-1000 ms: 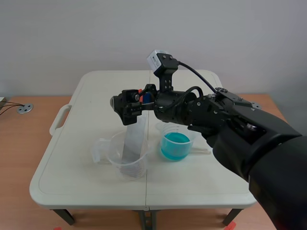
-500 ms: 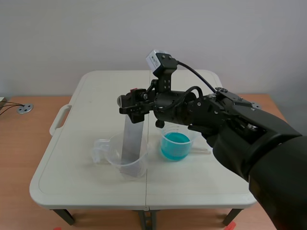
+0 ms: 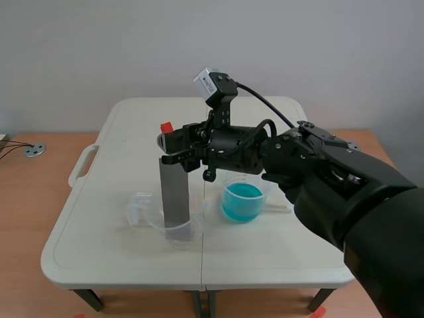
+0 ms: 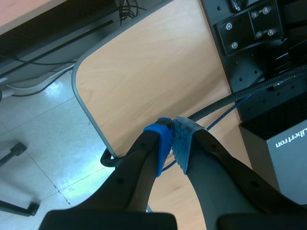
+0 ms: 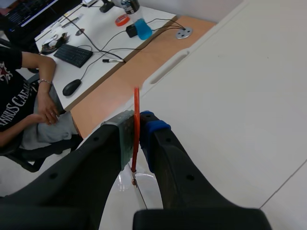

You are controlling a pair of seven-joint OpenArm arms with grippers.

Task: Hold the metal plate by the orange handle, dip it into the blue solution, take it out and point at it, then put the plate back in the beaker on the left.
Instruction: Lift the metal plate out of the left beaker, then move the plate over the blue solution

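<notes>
Right gripper (image 5: 136, 130) is clamped on the thin orange handle (image 3: 167, 126) of the flat grey metal plate (image 3: 173, 199). The plate hangs near upright, lower end inside the clear plastic beaker (image 3: 151, 218) on the left of the white folding table (image 3: 119, 132). The small clear beaker of blue solution (image 3: 242, 211) stands just beside it, under the right arm's wrist. Left gripper (image 4: 172, 146): pads pressed together on nothing, away from the table over a wooden surface and cables. Risks: the plastic beaker looks light, so a plate edge dragging on its rim or wall could tip or slide it. The handle is held only edge-on between the pads, so it may pivot or slip. The low wrist could knock the blue beaker and spill it. Not resolved: whether the plate's end touches the beaker floor, and whether the plate is wet. The right wrist view hides most of the plate behind the fingers. The left arm is absent from the scene view.
</notes>
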